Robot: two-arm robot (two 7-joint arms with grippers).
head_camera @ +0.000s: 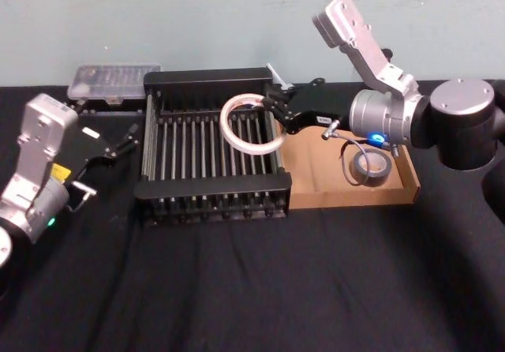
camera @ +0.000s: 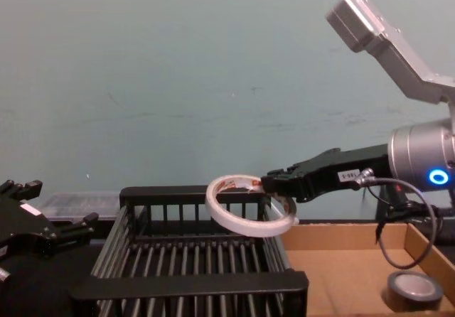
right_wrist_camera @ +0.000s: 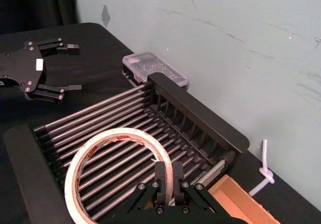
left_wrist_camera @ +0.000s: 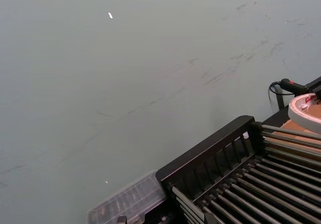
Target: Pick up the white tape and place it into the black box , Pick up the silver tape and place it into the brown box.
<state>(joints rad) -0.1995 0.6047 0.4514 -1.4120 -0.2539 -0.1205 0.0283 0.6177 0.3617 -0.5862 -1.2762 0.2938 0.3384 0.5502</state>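
The black-draped worktop runs up to a pale green wall; on it the black box, a crate with barred sides and bottom, stands side by side with the brown box, which sits to its right, the two walls touching or very nearly so.

My right arm reaches in from the right, across the brown box; my right hand is over the crate's right rear corner, its fingers closed narrowly on the rim of the white tape; the right wrist view has one finger inside the ring and one outside.

My left hand is parked beside the crate's left wall, apart from it, fingers spread wide and holding nothing.

The white tape hangs from my right hand over the right rear part of the crate, tilted, red print on its inner core; in the chest view it sits about level with the back rim; whether its low edge touches the bars I cannot tell.

A clear plastic case lies behind the crate's left rear corner, against the wall.

The silver tape lies flat on the floor of the brown box, toward its right front, under a loop of my right arm's cable.
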